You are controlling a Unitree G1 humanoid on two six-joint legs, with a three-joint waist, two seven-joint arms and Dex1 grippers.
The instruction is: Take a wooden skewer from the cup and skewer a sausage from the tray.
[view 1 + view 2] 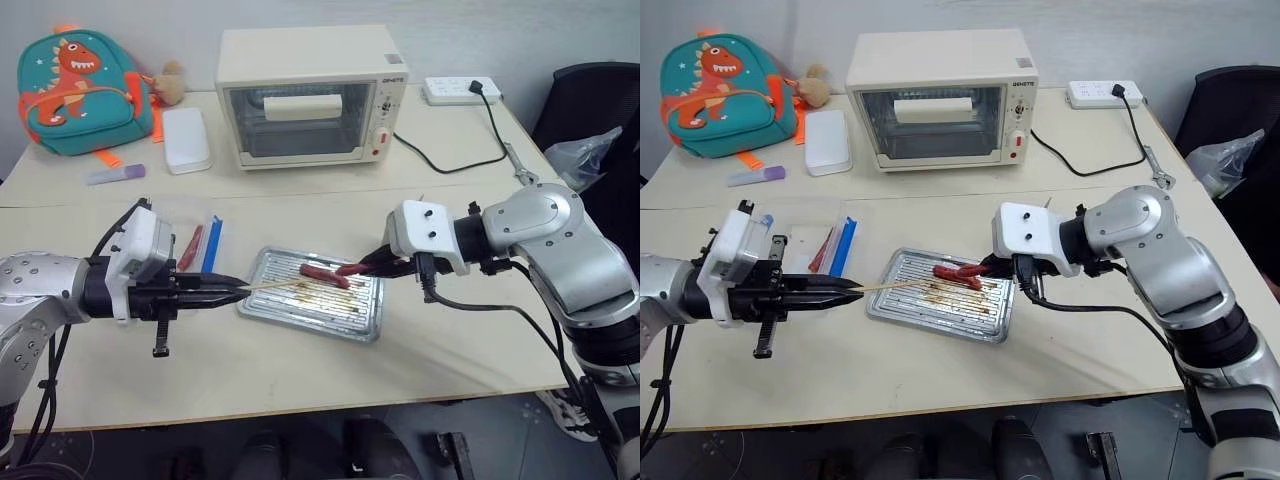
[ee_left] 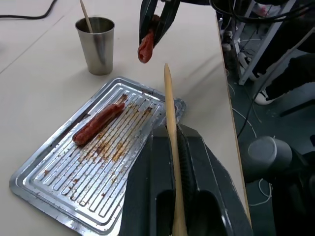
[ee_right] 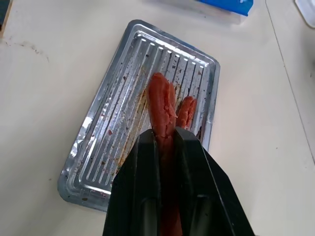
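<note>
left gripper [image 1: 240, 287]: clamped on the skewer [image 1: 285, 285] at lower left of the head view, tip poking out over the tray's left end
right gripper [image 1: 368, 266]: pinching a sausage [image 3: 162, 110], held up over the tray [image 1: 365, 320]
other sausage [image 2: 98, 123]: lay on the tray's ribs, mid-frame
cup [image 2: 97, 44]: upper left of the left wrist view, just past the tray, one stick standing in it
</note>
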